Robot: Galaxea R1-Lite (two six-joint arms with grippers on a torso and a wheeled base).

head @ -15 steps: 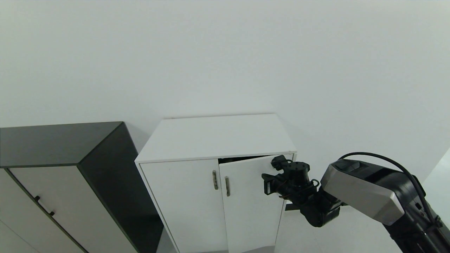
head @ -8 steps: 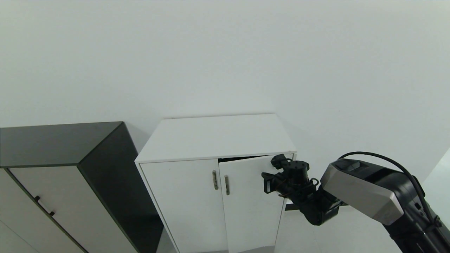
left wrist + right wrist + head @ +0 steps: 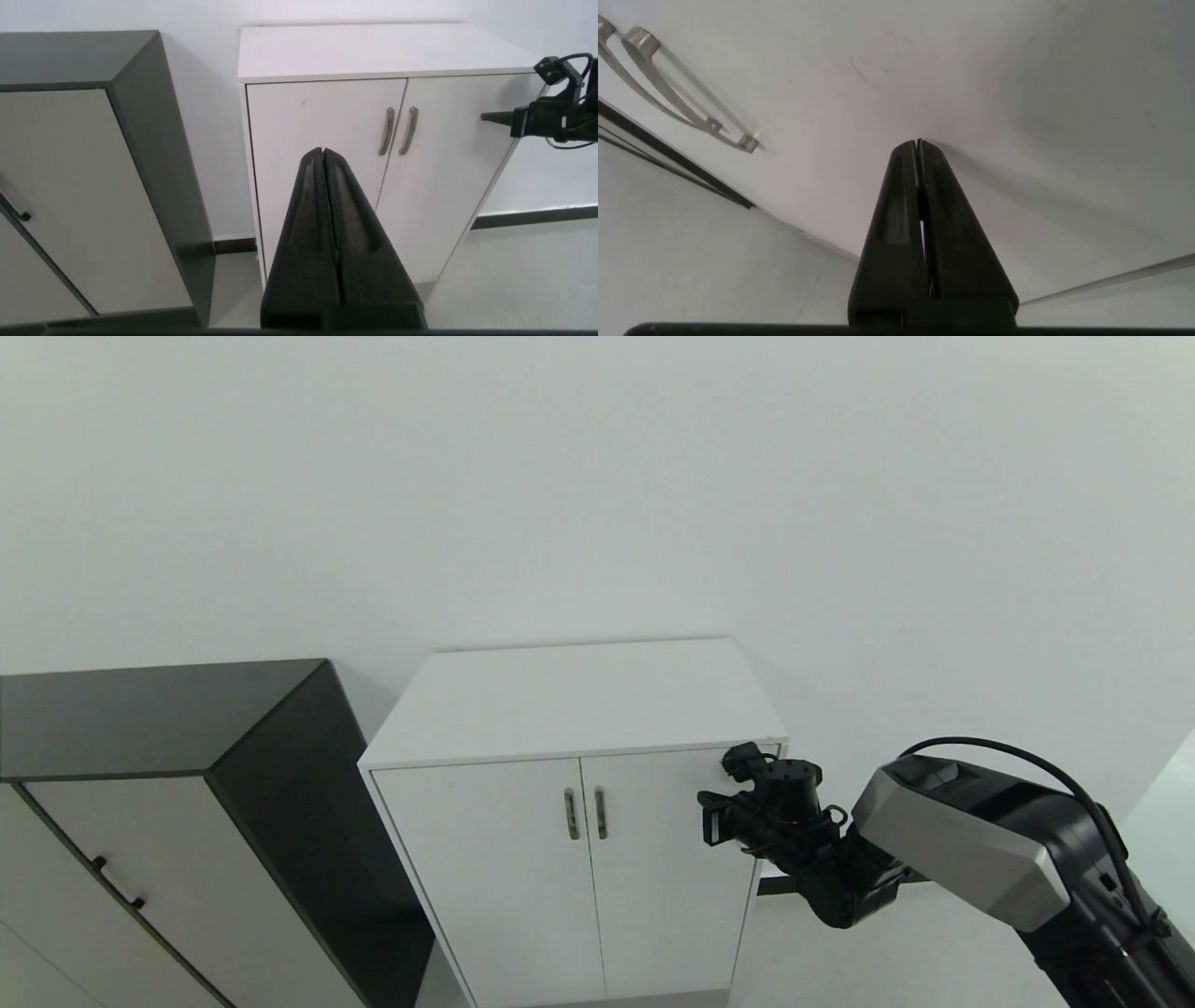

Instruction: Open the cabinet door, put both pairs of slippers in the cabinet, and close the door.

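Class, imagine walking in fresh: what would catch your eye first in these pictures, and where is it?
The white cabinet stands against the wall, mid-scene, both doors shut. The black right gripper, shut, sits at its right door near the upper outer corner. A dark cabinet stands to its left.

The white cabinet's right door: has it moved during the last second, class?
Yes. The right door has swung shut: the dark gap under the cabinet top is gone and it sits flush with the left door.
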